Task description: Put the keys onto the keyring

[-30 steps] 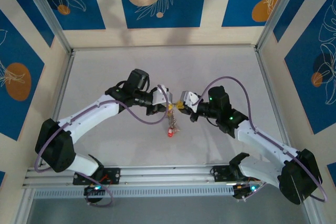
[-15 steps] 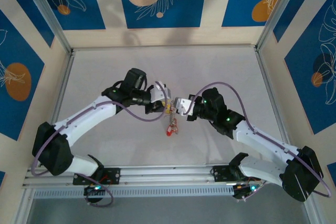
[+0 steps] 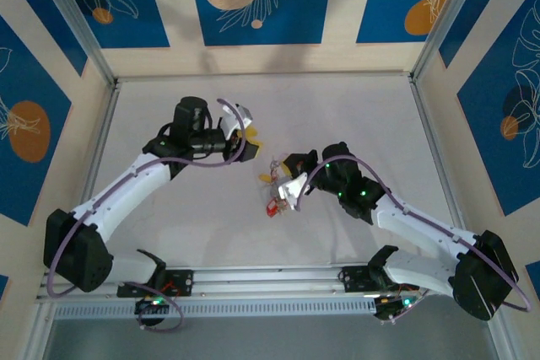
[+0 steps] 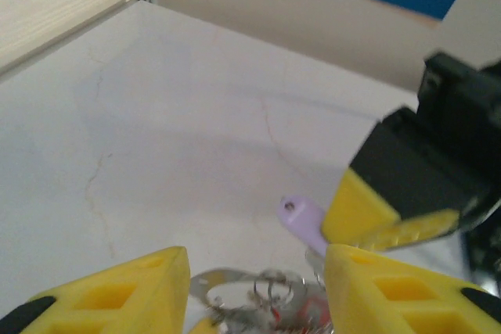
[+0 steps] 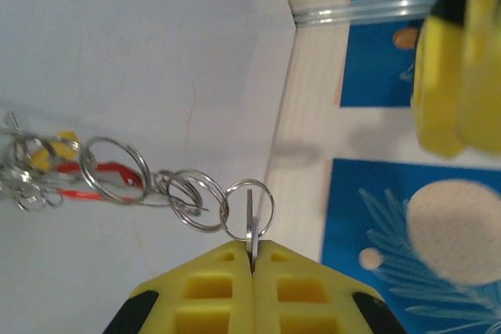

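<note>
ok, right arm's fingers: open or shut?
Shut. In the right wrist view the two yellow fingers press together on a thin key seen edge-on, with a chain of rings linked to it.

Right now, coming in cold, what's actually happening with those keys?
The right claw is shut on a pale purple key. A chain of rings trails away from that grip, carrying a red key and a yellow key. The left claw is open, holds nothing, and hovers apart from the bunch. Whether the purple key is fully threaded onto a ring, I cannot tell.
</note>
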Motion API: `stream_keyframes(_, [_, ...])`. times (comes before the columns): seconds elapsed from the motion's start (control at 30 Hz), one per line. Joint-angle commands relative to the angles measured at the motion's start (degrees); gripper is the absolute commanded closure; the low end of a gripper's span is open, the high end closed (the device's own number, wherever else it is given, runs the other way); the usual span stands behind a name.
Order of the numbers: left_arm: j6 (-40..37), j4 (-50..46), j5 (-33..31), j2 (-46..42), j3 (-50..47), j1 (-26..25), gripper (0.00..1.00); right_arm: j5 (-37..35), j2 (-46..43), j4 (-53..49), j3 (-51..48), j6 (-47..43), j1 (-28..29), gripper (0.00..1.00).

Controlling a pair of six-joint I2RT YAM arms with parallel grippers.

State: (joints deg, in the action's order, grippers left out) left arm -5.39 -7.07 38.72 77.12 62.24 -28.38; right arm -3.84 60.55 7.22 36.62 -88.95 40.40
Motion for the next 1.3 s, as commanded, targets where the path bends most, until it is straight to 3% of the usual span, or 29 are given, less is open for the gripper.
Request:
stream_keyframes(0.0, [16.86,5.81,5.14,2.74,1.34,0.43,0.49,3.28,-1.49,4.93,-0.17,-14.43,0.09,1.0])
stream_keyframes(0.13, [21.61,1.3,8.25,6.24,4.61,0.54,0.5,4.7,-1.94,2.12,1.2,-19.22,0.12,1.0])
stream_keyframes(0.33, [25.0,8.28,11.49,6.56,1.99,-0.13,0.44,8.36,-3.18,0.08,1.9,-23.98,-0.03,1.0])
stream_keyframes(0.5, [28.78,9.68,18.14,9.66,2.94,-0.71,0.46,9.59,-4.53,1.36,1.63,-24.38,0.63,1.0])
stream_keyframes(0.67, [23.48,-3.46,17.28,9.55,6.55,-0.89,0.46,9.96,-4.7,2.47,1.2,-23.89,0.72,1.0])
stream_keyframes(0.83, [29.54,-6.37,20.06,12.95,7.95,-1.3,0.48,10.26,-4.53,3.62,1.37,-23.77,0.99,1.0])
stream_keyframes(0.93, [29.86,-11.09,21.95,15.49,10.19,-2.25,0.49,10.53,-4.63,4.46,1.26,-22.73,1.01,1.0])
stream_keyframes(1.07, [29.4,-10.53,23.55,16.17,10.36,-3.5,0.49,10.78,-4.46,5.0,1.28,-21.63,1.17,1.0])
stream_keyframes(1.13, [29.62,-9.9,24.1,16.2,10.5,-3.58,0.52,10.77,-4.34,5.0,1.41,-21.4,1.39,1.0])
stream_keyframes(1.27, [30.47,-8.44,26.99,16.1,10.53,-3.67,0.75,10.95,-4.26,5.66,1.52,-19.95,1.43,1.0])
